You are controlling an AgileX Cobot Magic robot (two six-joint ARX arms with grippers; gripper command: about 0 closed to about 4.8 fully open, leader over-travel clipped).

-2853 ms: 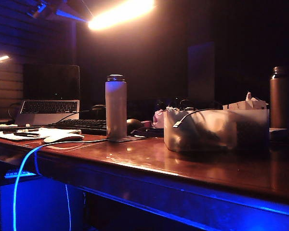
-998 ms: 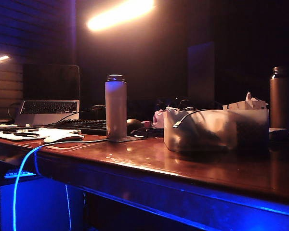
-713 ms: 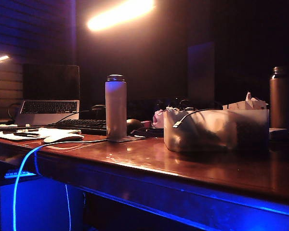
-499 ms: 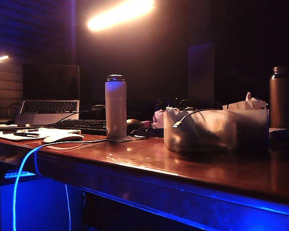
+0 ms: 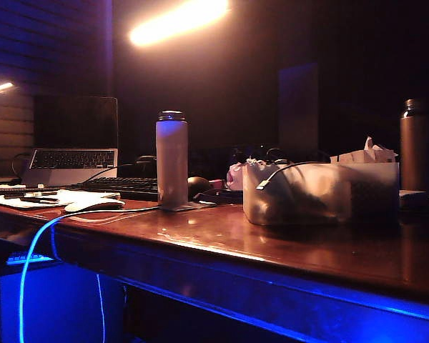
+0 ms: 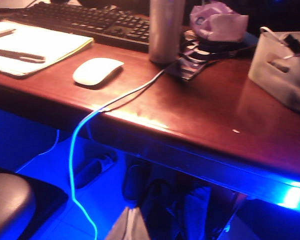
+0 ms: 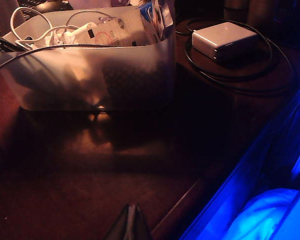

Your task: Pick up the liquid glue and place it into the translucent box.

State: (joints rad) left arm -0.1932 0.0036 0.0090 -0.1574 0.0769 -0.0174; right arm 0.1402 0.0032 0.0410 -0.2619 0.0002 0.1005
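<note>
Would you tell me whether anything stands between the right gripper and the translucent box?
Nothing visible does: only bare table lies between the shut right gripper, at the near edge, and the translucent box. The white charger sits beside the box, off that line. The left gripper hangs before the table's front edge, farther left.

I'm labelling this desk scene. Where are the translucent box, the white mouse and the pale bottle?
translucent box (image 5: 322, 193), exterior view, on its frosted front wall.
white mouse (image 6: 97, 71), left wrist view, on its top shell.
pale bottle (image 5: 171, 161), exterior view, on the middle of its body.
</note>
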